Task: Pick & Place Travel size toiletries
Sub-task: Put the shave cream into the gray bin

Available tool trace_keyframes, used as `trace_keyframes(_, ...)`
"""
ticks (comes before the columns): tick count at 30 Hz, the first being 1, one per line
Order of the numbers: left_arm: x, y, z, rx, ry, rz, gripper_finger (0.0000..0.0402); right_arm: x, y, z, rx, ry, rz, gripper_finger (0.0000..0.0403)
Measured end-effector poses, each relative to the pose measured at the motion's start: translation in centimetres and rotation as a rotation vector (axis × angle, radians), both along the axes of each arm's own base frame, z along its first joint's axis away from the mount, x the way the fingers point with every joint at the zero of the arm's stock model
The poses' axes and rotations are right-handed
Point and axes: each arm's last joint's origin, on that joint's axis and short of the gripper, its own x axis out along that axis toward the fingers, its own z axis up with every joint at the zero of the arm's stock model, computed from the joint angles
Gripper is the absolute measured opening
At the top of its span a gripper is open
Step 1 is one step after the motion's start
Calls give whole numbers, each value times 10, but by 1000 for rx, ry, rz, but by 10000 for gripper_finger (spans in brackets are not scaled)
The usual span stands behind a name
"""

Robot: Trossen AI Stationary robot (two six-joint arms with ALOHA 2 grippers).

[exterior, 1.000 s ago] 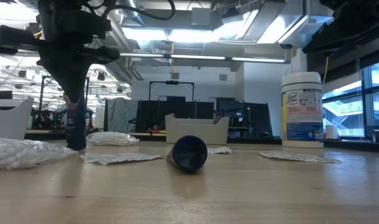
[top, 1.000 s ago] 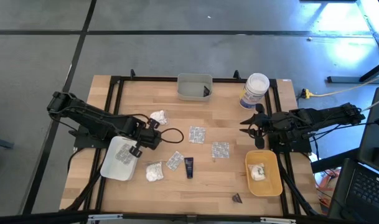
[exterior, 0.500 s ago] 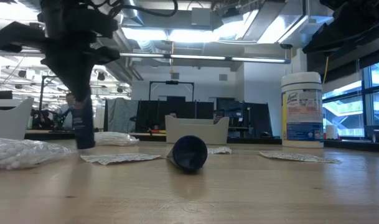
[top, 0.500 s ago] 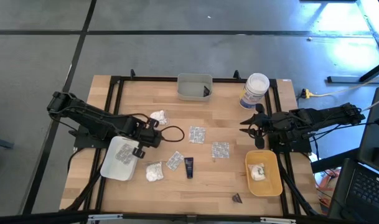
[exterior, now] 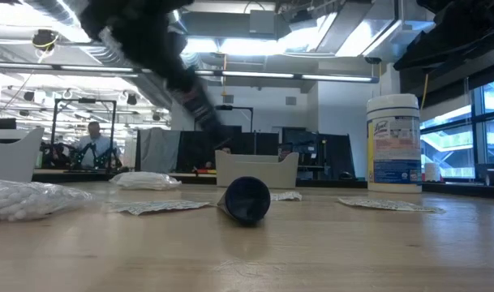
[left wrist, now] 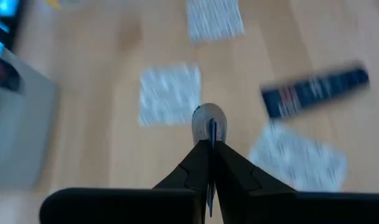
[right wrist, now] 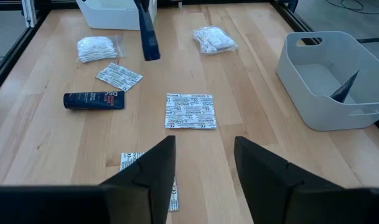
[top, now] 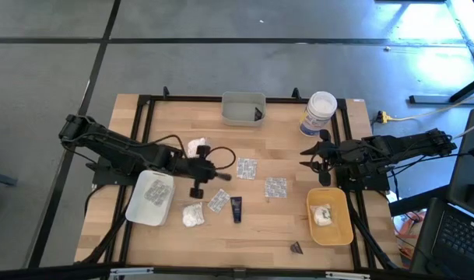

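The overhead camera is looking straight down on the whole table (top: pixel 283 214). The low camera is sitting at tabletop level, facing the room, close to a dark cone (exterior: pixel 246 199). The left wrist camera is hovering close above the wood behind its pinched left gripper (left wrist: pixel 208 132). The right wrist camera is gazing past the right gripper (right wrist: pixel 205 155), sharing the dark tube (right wrist: pixel 94 100) ahead of it with the overhead view.

packets (top: pixel 246 167): silvery, fine print
tube (top: pixel 237 208): dark navy
bundles (top: pixel 193 215): white
trays: white (top: pixel 135 206), grey (top: pixel 243 119), yellow (top: pixel 344 225)
table (top: pixel 283 225): pale wood
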Motion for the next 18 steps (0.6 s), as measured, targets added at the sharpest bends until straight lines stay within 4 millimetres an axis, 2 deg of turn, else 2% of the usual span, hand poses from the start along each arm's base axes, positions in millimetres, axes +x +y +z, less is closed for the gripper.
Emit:
trace_keyframes(5, 12, 0, 15, 105, -196, 17, 15, 0, 0, 0, 0, 0, 0, 177)
trace_keyframes(11, 23, 4, 41, 294, -445, 119, 15, 0, 0, 0, 0, 0, 0, 184)
trace_keyframes(18, 28, 22, 71, 439, -665, 227, 15, 0, 0, 0, 0, 0, 0, 190)
